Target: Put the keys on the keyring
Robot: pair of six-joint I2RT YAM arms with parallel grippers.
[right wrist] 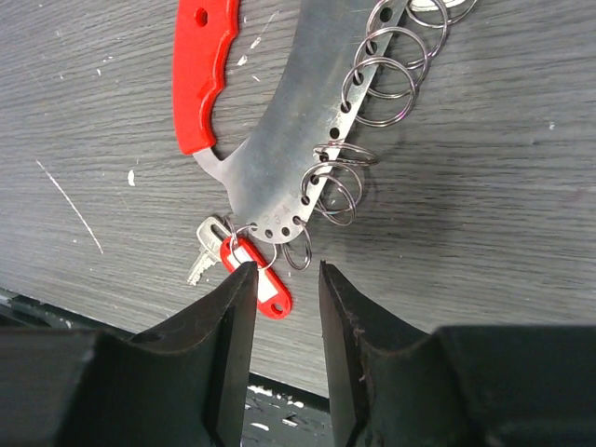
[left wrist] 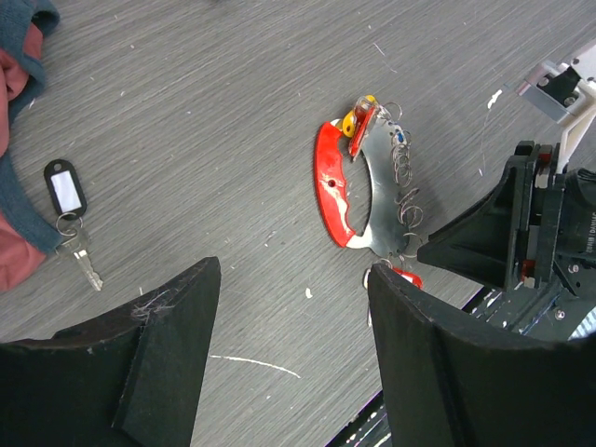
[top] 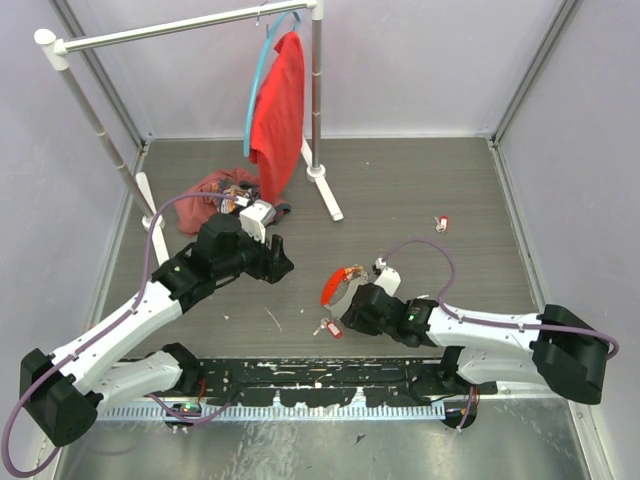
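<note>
Black fingers of the right gripper (right wrist: 284, 270) are set a narrow gap apart, and nothing is pinched between them. In that gap, lying on the table (right wrist: 484, 233) just beyond the tips, a red tag (right wrist: 265, 287) is seen, joined to a small silver key (right wrist: 205, 253). Both appear to be hooked already to the lowest split ring of the keyring (right wrist: 279, 158) — a crescent of steel with a red grip (right wrist: 200, 74) and a row of wire rings threaded through holes along its outer edge. The gripper is judged to be placed low over this end so that the tagged key or its ring can be nipped and steadied. Whether the tips touch the table or hover over it cannot be told.

The left gripper (left wrist: 293, 268) is held wide open and empty above bare table, near the keyring but apart from it, presumably so that another key can be fetched. A black fob (left wrist: 65, 186) with a plain key (left wrist: 86, 263) on it is seen well to one side, beside a heap of cloth (left wrist: 14, 140) that is cut off by the frame edge. In the top view a small object (top: 441, 222) with a red end is seen well apart on the far right — probably a key, though too small to be made out. The uppermost rings are cropped in the right wrist view.
</note>
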